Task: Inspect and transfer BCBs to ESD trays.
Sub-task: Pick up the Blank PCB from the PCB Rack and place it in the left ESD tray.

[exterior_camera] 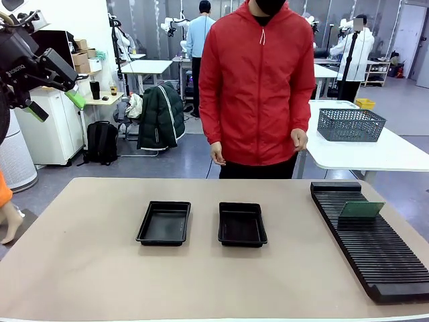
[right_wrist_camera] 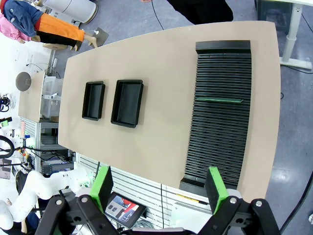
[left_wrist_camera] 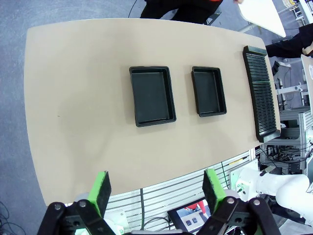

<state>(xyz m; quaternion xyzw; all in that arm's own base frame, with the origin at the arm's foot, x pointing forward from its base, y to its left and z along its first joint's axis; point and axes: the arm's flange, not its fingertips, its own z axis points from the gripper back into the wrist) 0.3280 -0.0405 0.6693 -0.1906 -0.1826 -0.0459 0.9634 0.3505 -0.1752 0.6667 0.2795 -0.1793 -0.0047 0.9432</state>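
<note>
Thin pale-green rectangular board (exterior_camera: 360,209) on edge in long black ribbed rack (exterior_camera: 382,261), three o'clock of two empty shallow black plastic trays (exterior_camera: 164,225). Probably light, stiff, fragile: pinch top edge. Left gripper (left_wrist_camera: 156,183) and right gripper (right_wrist_camera: 159,180) spread wide, holding nothing.

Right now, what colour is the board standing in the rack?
The board is green; front view shows it best.

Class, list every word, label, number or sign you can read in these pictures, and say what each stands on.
"ROBOTIQ": small white letters on the black body of the left gripper, barely legible.
Too blurred to read: any print on the cardboard boxes in the background.
Too small to read: the screen below the table edge.
No print visible on the trays, the rack or the green board.
</note>
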